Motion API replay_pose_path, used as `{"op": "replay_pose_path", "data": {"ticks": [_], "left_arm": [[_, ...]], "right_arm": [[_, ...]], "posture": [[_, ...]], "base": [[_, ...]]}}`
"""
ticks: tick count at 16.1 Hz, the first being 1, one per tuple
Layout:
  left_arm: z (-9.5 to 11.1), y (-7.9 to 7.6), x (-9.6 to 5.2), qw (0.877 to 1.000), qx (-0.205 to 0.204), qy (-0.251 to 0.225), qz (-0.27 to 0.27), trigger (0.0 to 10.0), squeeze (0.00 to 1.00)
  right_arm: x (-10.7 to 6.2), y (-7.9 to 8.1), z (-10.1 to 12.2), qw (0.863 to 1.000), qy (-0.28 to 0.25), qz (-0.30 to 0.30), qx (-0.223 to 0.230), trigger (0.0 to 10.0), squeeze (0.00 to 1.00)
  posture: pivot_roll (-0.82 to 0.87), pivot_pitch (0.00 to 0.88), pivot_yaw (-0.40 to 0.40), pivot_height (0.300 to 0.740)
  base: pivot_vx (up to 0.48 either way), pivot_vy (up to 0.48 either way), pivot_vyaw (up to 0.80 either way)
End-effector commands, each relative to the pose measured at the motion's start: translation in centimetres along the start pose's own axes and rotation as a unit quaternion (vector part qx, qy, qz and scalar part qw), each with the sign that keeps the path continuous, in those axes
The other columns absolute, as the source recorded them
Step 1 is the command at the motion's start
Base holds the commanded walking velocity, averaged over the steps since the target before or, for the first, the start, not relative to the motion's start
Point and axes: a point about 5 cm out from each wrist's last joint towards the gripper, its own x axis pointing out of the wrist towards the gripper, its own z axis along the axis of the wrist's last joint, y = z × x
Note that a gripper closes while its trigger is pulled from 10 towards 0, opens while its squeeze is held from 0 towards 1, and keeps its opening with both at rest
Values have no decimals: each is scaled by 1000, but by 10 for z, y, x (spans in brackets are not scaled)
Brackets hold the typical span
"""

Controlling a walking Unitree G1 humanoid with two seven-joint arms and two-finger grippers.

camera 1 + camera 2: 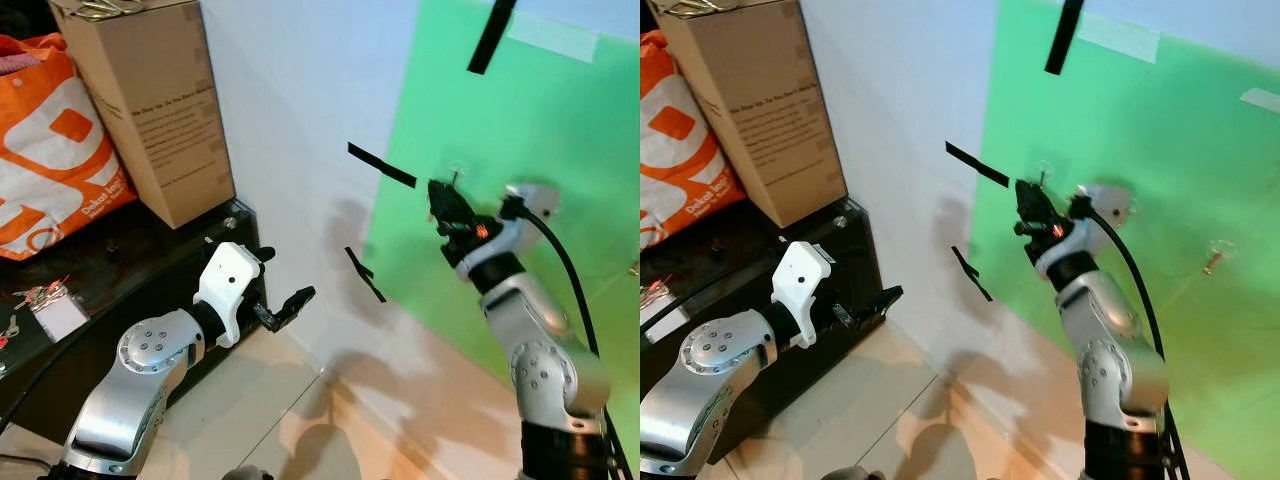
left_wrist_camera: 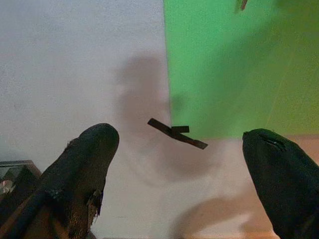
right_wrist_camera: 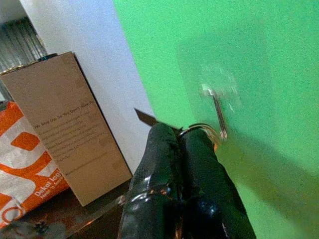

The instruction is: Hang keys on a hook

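Note:
My right gripper is raised against the green sheet on the wall. In the right wrist view its fingers are pressed shut on a thin metal key ring that pokes out at their tips. The ring sits right beside the lower end of a small metal hook on a clear adhesive pad. I cannot tell whether the ring is over the hook. The keys themselves are hidden by the fingers. My left gripper hangs low near the white wall, open and empty.
A black cabinet on the left carries a cardboard box, an orange bag and another tagged key bunch. Black tape strips hold the sheet's edge. A second clear hook sits further right. Pale tiled floor lies below.

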Motion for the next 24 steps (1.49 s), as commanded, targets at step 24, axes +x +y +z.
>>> {"op": "replay_pose_path", "data": {"ticks": [24], "left_arm": [[5, 1, 0, 1000, 8, 0, -11, 10000, 0]], "right_arm": [[-7, 1, 20, 997, -46, -4, 63, 10000, 0]], "posture": [[-53, 0, -3, 740]], "base": [[0, 0, 0]]}}
